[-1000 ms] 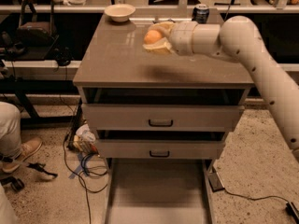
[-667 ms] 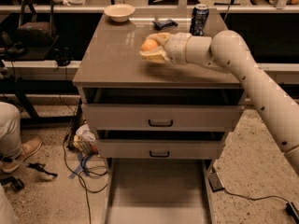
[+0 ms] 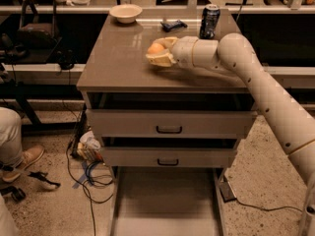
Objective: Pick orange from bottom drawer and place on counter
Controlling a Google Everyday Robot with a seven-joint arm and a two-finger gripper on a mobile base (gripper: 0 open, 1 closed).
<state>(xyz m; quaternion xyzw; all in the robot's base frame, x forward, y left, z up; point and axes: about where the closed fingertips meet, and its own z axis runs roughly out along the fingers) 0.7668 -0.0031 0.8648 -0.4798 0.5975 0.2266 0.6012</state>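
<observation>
The orange [image 3: 156, 48] sits between the cream fingers of my gripper [image 3: 158, 53], low over the middle of the counter [image 3: 113, 58]. The fingers are opening around the fruit. I cannot tell if the orange touches the counter top. My arm reaches in from the right across the counter. The bottom drawer [image 3: 165, 205] is pulled out at the bottom of the view, and its grey floor shows nothing in it.
A white bowl [image 3: 126, 12] stands at the counter's back left. A dark soda can [image 3: 209, 21] and a small dark packet [image 3: 173, 24] sit at the back. Two drawer fronts with black handles [image 3: 169, 129] are shut. A person's leg and shoe [image 3: 19, 154] and cables lie at left.
My gripper with the orange has come down and a little forward, closer to the counter top. The arm has lowered with it.
</observation>
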